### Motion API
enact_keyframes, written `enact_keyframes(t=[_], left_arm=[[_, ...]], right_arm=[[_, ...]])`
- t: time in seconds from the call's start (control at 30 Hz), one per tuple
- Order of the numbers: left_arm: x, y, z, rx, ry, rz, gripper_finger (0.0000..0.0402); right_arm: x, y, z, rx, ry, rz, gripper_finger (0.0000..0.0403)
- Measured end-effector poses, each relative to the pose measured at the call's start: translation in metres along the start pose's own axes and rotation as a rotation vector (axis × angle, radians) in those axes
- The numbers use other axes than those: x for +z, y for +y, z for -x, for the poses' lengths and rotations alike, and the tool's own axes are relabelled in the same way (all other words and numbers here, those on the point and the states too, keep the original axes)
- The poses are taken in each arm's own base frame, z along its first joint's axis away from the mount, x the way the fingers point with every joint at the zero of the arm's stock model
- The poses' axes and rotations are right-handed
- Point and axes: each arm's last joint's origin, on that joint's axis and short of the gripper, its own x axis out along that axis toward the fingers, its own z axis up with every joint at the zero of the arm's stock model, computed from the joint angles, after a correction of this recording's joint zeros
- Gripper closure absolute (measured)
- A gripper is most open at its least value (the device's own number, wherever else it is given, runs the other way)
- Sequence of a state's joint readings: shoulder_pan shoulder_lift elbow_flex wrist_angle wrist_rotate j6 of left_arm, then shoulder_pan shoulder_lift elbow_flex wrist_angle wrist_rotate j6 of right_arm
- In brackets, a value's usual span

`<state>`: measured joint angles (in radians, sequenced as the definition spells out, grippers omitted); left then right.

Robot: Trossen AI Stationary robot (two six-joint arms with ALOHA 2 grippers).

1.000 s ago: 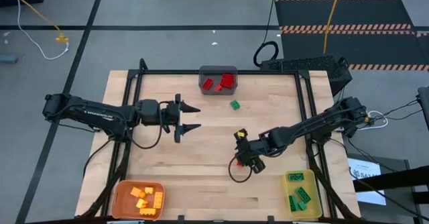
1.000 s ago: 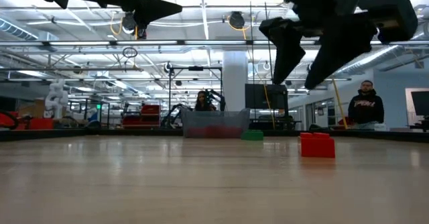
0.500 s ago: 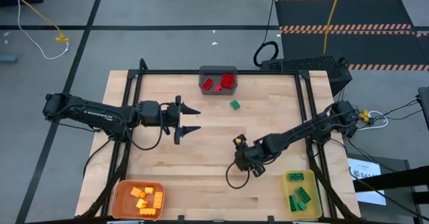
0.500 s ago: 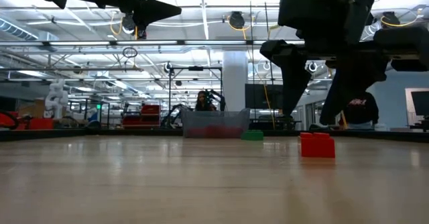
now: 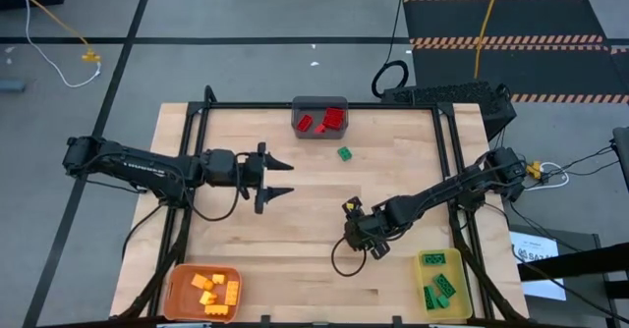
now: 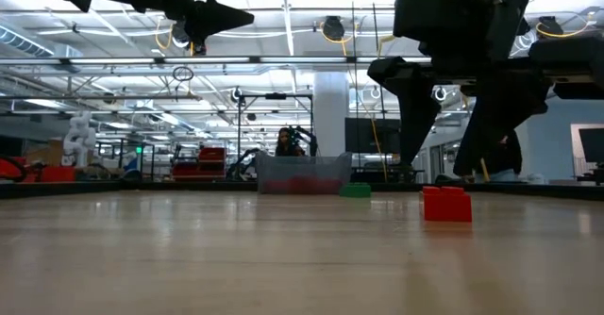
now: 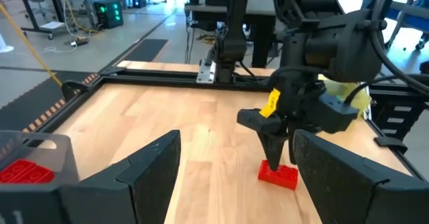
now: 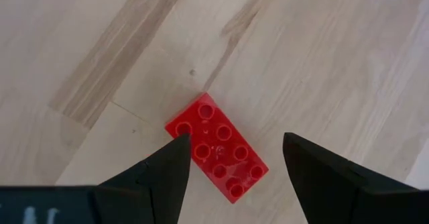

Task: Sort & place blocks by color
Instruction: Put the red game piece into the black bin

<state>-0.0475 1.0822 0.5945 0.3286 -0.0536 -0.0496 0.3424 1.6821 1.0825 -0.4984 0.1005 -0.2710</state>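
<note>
Light wooden plank desk [image 5: 305, 259] with pale grain, framed in black. Red studded plastic brick [image 8: 218, 147] on the desk, eight studs on top. Small green studded brick [image 5: 345, 153]. Gray open bin [image 5: 298, 130]: red bricks. Orange open bin [image 5: 173, 294]: yellow-orange bricks. Yellow open bin [image 5: 464, 291]: green bricks. Right tool [image 8: 231, 170] and left tool [image 5: 277, 177]: black

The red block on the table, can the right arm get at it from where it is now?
Probably yes. The right gripper hangs open directly above the red block, which lies flat and alone on the bare table, a finger on either side. Nothing stands between them.
</note>
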Motion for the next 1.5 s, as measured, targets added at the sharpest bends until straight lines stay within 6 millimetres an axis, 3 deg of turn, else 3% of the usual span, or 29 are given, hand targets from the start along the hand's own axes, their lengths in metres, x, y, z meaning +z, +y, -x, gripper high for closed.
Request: enact_keyframes(t=[0.33, 1.13, 1.2, 1.37, 1.5], left_arm=[[0.000, 0.000, 0.000, 0.000, -0.002, 0.016, 0.0117], [-0.002, 0.000, 0.000, 0.001, 0.015, 0.056, 0.0117], [-0.002, 0.000, 0.000, 0.002, 0.016, 0.059, 0.0117], [-0.002, 0.000, 0.000, 0.001, 0.016, 0.076, 0.0117], [-0.002, 0.000, 0.000, 0.002, 0.016, 0.080, 0.0117]], right_arm=[[-0.015, 0.007, -0.013, 0.052, 0.002, -0.001, 0.0174], [-0.014, 0.008, -0.013, 0.122, -0.036, 0.029, 0.0174], [-0.015, 0.005, -0.014, 0.119, -0.032, -0.007, 0.0174], [-0.017, -0.001, -0.017, 0.120, 0.003, -0.334, 0.0174], [-0.015, 0.005, -0.016, 0.119, -0.006, -0.281, 0.0174]])
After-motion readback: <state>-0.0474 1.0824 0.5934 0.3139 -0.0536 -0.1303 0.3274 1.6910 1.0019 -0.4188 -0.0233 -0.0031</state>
